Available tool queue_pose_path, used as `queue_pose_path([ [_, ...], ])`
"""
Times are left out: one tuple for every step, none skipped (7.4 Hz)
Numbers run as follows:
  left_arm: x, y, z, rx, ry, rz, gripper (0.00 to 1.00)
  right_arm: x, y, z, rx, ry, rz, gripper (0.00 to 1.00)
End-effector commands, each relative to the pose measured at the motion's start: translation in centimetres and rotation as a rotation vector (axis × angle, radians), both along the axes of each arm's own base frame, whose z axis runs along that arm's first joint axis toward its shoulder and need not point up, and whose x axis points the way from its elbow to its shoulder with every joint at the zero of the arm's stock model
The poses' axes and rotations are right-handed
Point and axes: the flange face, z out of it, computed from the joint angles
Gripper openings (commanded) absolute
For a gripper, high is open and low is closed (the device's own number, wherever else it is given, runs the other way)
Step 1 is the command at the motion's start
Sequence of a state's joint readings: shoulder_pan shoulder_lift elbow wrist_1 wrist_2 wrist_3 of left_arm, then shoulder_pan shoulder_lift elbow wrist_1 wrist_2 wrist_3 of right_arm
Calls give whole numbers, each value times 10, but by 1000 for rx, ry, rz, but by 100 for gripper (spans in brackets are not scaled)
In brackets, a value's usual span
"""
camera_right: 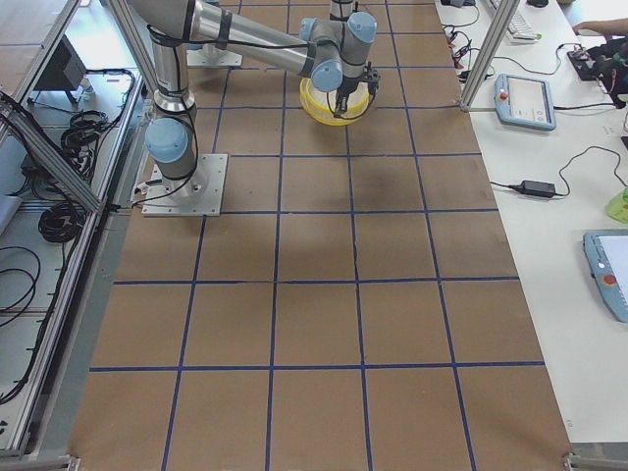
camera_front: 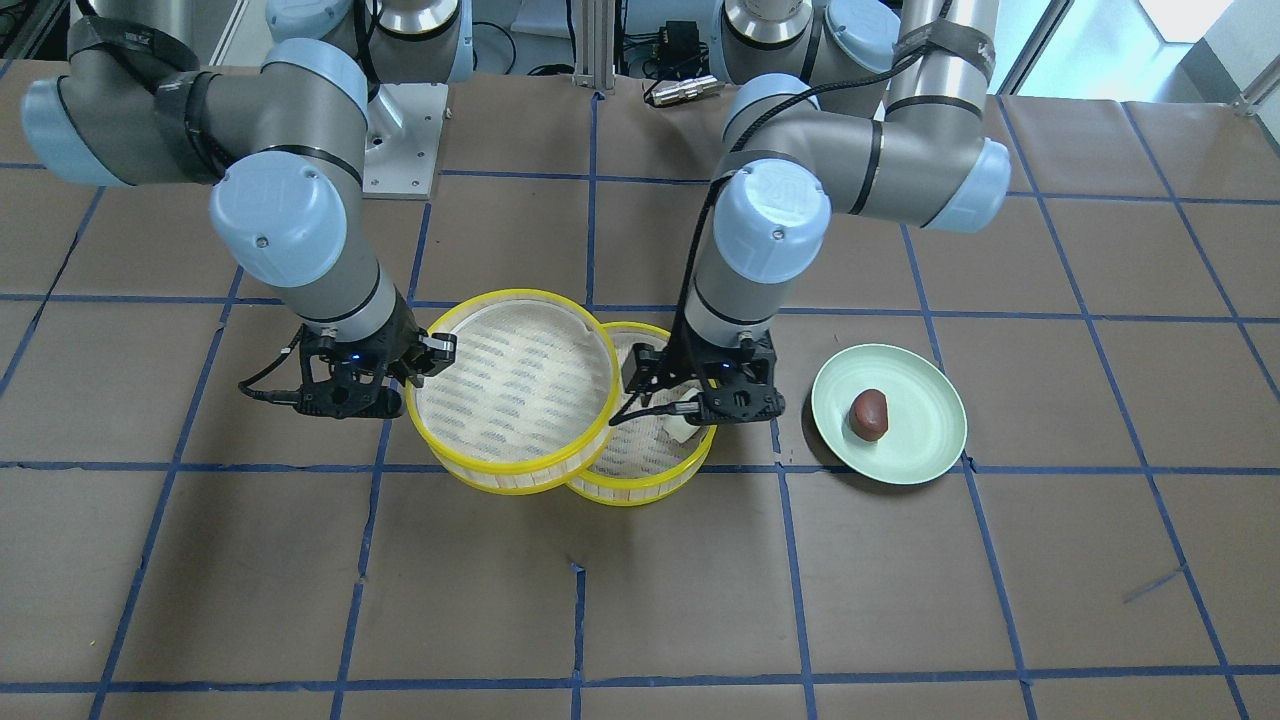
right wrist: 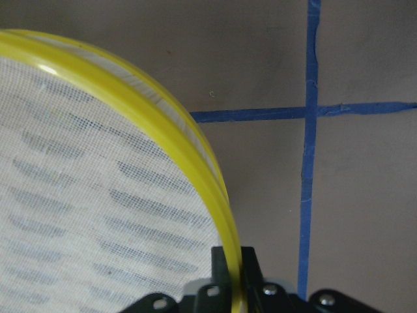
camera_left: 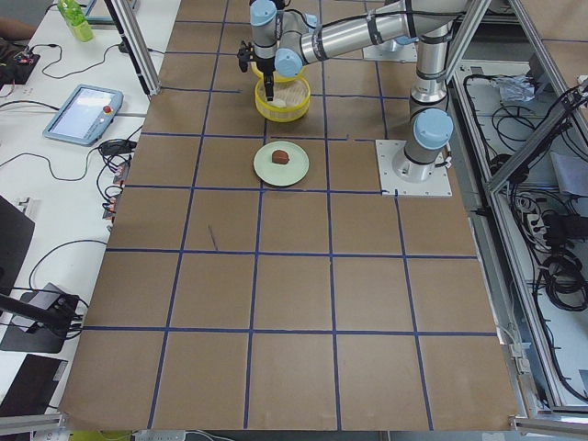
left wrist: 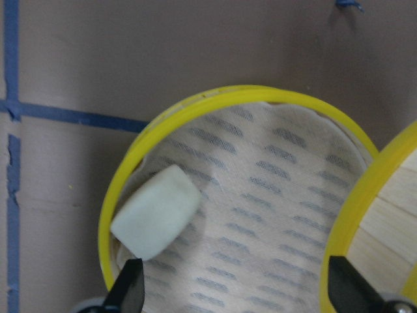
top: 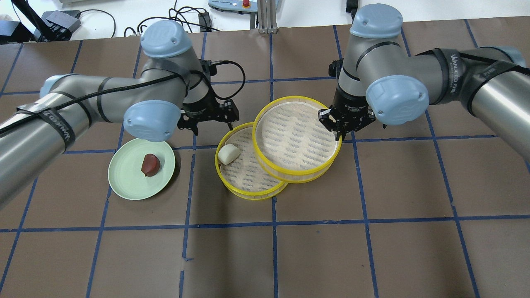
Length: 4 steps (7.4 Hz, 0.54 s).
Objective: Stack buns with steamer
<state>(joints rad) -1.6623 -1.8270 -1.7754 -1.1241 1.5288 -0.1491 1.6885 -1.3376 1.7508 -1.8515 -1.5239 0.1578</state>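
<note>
Fingers of the right gripper [top: 345,131] are pinching the rim of the top tray [top: 296,136] mid-frame, ready to cover the white bun [top: 229,153]; the left gripper [top: 209,120] is moving, open, beside it.

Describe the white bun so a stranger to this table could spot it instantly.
Mid-table, two yellow-rimmed steamer trays overlap, the upper tray partly covering the lower tray. The white bun lies inside the lower tray, against its rim on the side toward the green plate. It is the only pale lump in the scene. The brown bun is dark reddish and sits on that plate.
</note>
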Motion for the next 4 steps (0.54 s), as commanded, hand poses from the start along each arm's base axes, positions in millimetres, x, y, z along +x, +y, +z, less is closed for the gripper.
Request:
queue_pose_path([
  [93,7,-15,66,-13,-84,100,30,11,2,-4,13,-41,8],
  [108,18,-37,104,-6,-79,100,54,16,4,-49,13,-41,8],
  [119,22,-55,125,-4,-67,100,80,26,-2,-59,41,-64,8],
  [132,21,-59,137,-52,-90,99,92,30,-9,-62,57,-68,8],
])
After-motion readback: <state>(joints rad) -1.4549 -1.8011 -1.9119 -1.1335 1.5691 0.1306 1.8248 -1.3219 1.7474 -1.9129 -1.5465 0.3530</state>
